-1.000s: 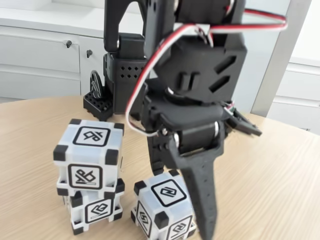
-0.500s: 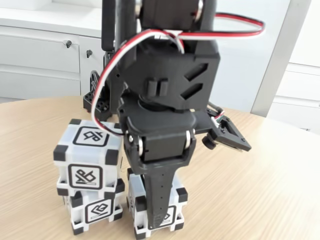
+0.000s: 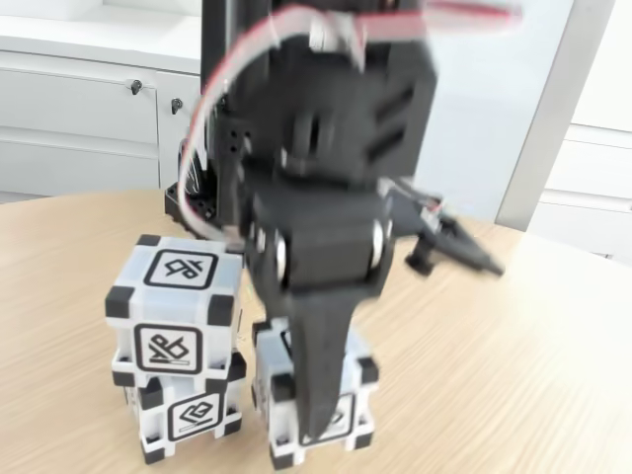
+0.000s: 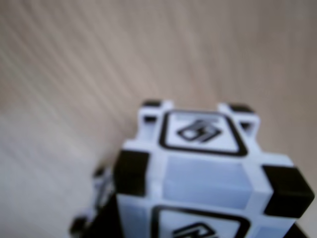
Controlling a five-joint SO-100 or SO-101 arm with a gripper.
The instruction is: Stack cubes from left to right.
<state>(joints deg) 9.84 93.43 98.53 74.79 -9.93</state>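
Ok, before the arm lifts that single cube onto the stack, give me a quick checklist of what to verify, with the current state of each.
1. Two-cube stack standing and square on the table: ok, upper cube sits level on the lower.
2. Single cube upright beside the stack: ok, on the table just right of it in the fixed view.
3. Gripper lowered over the single cube: ok, one finger runs down its front face.
4. Grip closed on the cube: cannot tell, the second finger is hidden and the image is motion-blurred.
5. Gap between single cube and stack: cannot tell, they look very close.
6. Cube centred in the wrist view: no, it sits low and right of centre, and is blurred.
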